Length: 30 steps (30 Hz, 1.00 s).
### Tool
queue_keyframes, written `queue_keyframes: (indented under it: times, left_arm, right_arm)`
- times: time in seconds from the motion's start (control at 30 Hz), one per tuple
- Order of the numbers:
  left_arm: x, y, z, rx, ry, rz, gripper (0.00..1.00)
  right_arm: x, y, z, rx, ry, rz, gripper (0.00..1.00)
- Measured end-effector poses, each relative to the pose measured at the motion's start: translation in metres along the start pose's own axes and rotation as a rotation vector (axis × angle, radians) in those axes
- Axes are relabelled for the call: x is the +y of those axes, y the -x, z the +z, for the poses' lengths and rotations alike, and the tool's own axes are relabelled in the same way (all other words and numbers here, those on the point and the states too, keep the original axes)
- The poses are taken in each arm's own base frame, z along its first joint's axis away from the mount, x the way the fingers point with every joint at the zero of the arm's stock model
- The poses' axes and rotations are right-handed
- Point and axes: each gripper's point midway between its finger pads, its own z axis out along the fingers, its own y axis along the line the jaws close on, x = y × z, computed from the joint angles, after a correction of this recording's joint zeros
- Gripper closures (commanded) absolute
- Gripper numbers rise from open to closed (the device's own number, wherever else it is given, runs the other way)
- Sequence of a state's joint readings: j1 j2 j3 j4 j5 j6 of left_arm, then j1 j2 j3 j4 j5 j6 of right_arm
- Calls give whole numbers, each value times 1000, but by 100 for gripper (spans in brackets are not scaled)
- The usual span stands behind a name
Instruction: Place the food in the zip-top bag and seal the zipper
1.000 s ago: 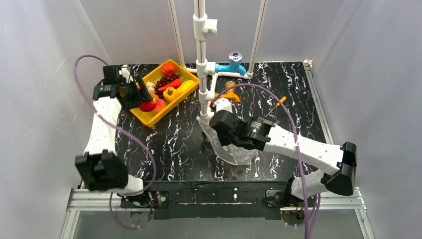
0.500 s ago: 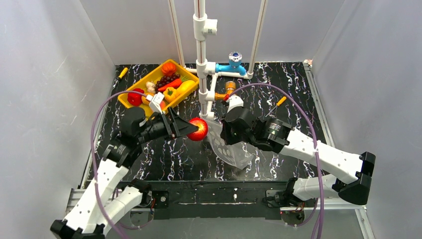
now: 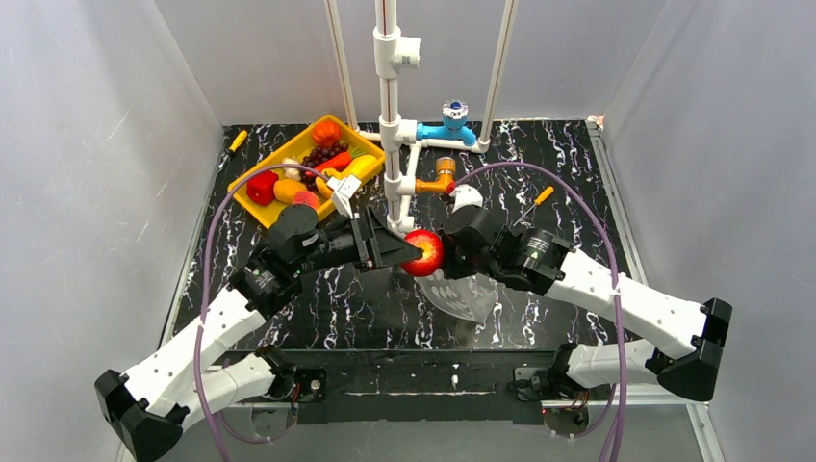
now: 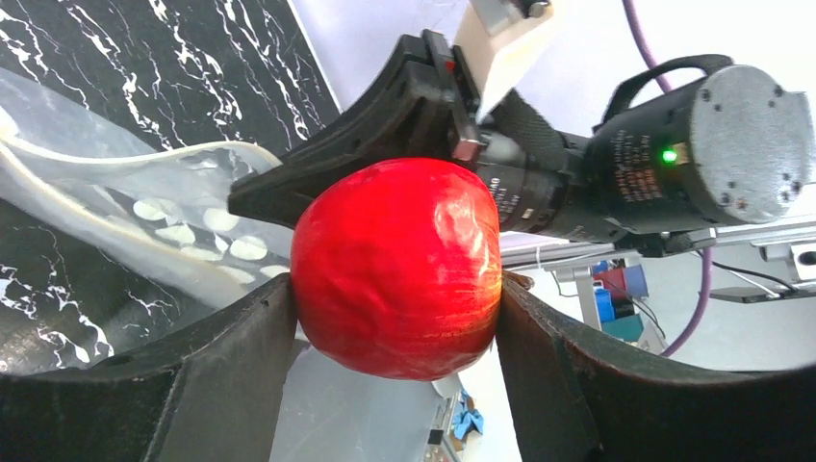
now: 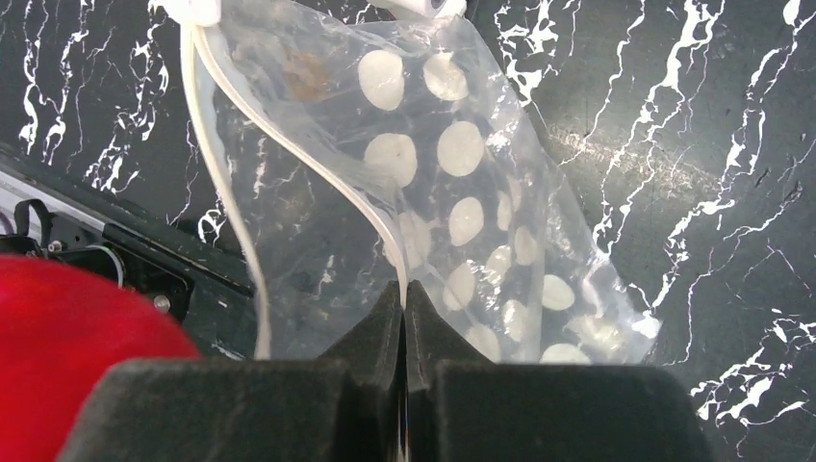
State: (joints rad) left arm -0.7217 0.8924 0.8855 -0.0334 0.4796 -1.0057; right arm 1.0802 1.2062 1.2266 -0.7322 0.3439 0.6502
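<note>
The left fingers (image 4: 241, 356) are spread about as wide as the red apple (image 4: 395, 269) and press on it from both sides, so the apple is held off the counter (image 3: 539, 164) at the middle of the top view. Just right of it there, the right fingers (image 5: 318, 395) are closed tight – in the right wrist view no gap shows between them, and one edge of the zip-top bag (image 5: 462, 192) is pinched where they meet. The bag's dotted film runs from that pinch toward the top of the frame and sags onto the counter. The pale zipper (image 5: 332, 188) curves away from the pinch to the upper left, and the mouth gapes between its two strips. In the left wrist view the open bag lies at the left, behind and below the apple, close to it. The other toy fruits and vegetables (image 3: 322, 154) sit in the yellow tray (image 3: 272, 152) at the upper left of the top view – well apart from the bag
</note>
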Motion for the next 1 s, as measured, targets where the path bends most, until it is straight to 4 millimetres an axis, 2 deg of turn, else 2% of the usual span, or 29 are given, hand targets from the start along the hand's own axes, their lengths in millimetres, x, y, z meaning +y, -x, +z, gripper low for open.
queue_keyframes:
  times: [0.13, 0.2, 0.33, 0.5, 0.53, 0.6, 0.73, 0.8, 0.9, 1.0]
  left_arm:
    - [17, -6, 5, -8, 30, -12, 81]
    - [35, -13, 12, 10, 69, -38, 81]
    - [69, -27, 21, 41, 158, -90, 80]
    - [95, -33, 20, 53, 277, -120, 74]
    - [97, -34, 20, 58, 294, -123, 71]
    - [99, -33, 20, 69, 326, -125, 56]
    - [89, -25, 20, 71, 326, -106, 29]
    - [84, -23, 19, 70, 321, -93, 18]
    - [80, -22, 14, 71, 316, -71, 9]
    - [76, -24, 8, 77, 311, -48, 4]
  right_arm:
    - [4, 4, -9, -17, 33, 13, 99]
    - [8, 10, -15, -43, 64, 24, 99]
    - [1, 18, -25, -79, 60, 41, 99]
    - [20, 22, -30, -89, 151, 50, 99]
    - [23, 22, -30, -87, 161, 49, 99]
    - [26, 22, -30, -82, 174, 50, 99]
    - [28, 20, -29, -70, 185, 48, 99]
    - [29, 20, -28, -70, 186, 47, 99]
    - [28, 20, -28, -70, 184, 45, 99]
    - [27, 20, -28, -73, 180, 41, 99]
